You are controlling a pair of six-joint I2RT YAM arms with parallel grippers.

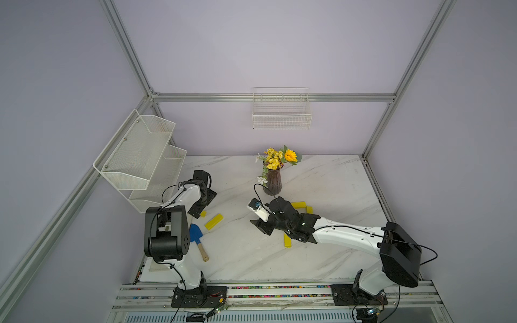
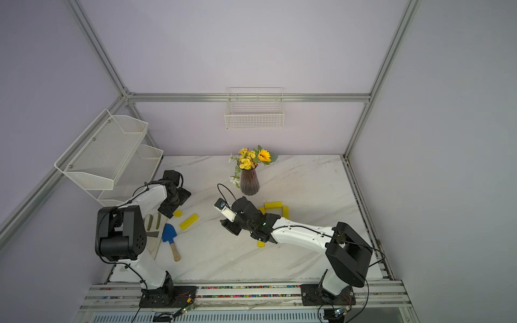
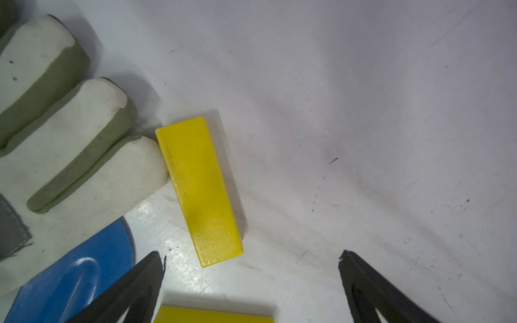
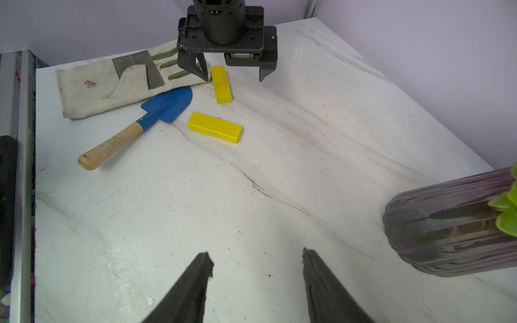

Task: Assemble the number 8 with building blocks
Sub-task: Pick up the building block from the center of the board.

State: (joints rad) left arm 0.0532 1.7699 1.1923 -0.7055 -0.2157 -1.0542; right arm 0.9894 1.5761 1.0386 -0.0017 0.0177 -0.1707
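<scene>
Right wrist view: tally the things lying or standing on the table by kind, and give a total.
Yellow blocks: 2
Trowel: 1
Glove: 1
Vase: 1
Total: 5

Left arm (image 1: 183, 200): base on near rail, left side; elbow raised high, forearm reaching toward far left, wrist bent down. Left gripper (image 4: 235, 79): pointing straight down, jaws spread wide, nothing between.
Right arm (image 1: 347, 237): base on near rail, right side; elbow high, forearm stretched left toward centre. Right gripper (image 4: 257, 257): angled down and left, jaws partly apart, empty.
</scene>
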